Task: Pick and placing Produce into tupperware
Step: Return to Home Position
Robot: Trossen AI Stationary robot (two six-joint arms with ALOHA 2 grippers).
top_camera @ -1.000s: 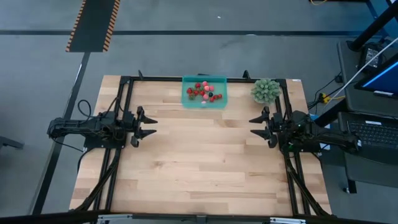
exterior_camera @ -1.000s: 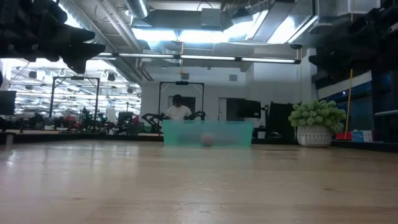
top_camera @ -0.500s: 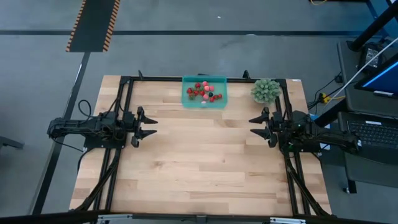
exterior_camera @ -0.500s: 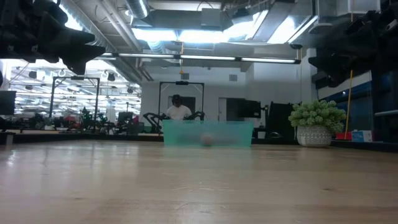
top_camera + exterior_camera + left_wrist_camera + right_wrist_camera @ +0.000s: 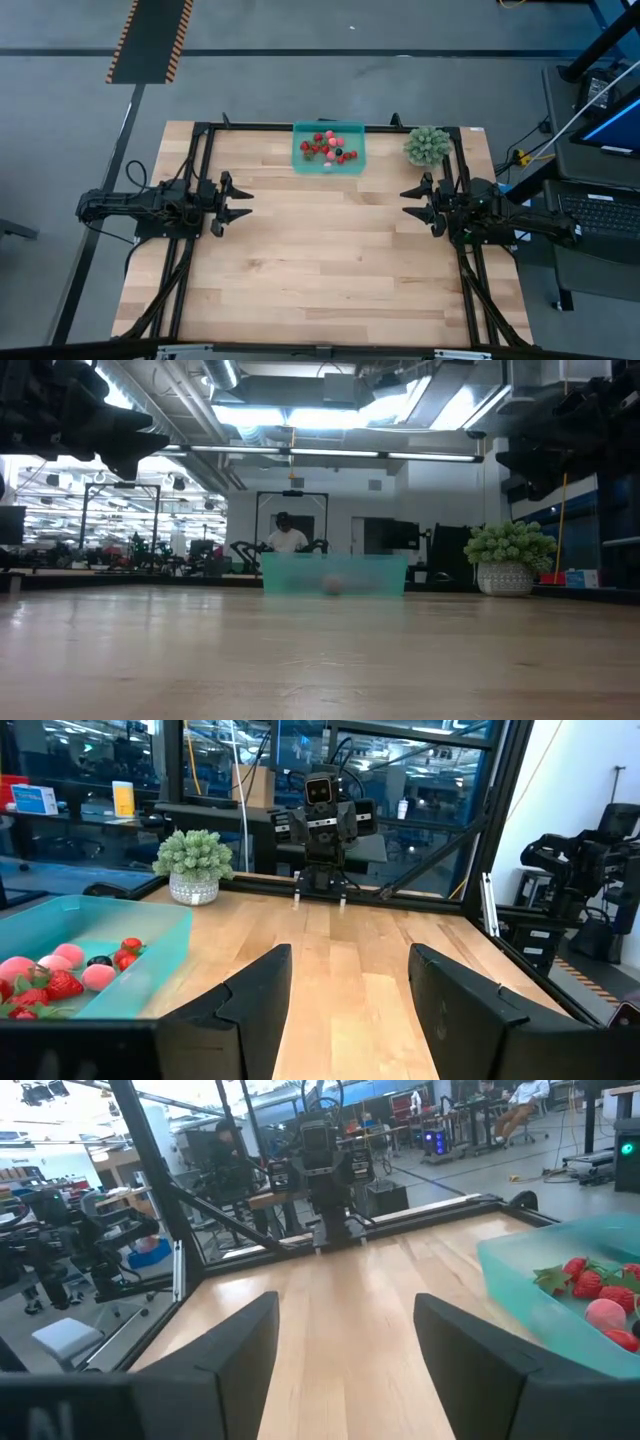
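The teal tupperware (image 5: 329,147) stands on its base at the table's far edge, middle. Inside it lie the produce (image 5: 327,147): several small red and pink strawberry pieces and a dark berry, which also show in the left wrist view as produce (image 5: 60,975) and in the right wrist view as produce (image 5: 595,1295). My left gripper (image 5: 238,203) hovers open over the table's left side, pointing right. My right gripper (image 5: 413,205) hovers open over the right side, pointing left. Both are well clear of the tupperware (image 5: 334,573).
A spiky green plant ball (image 5: 427,146) in a pot stands at the far right corner, beside my right arm. Black frame rails (image 5: 200,150) run along the table's left, right and far edges. The wooden middle and near part of the table (image 5: 320,270) lies bare. A person (image 5: 288,536) shows far behind.
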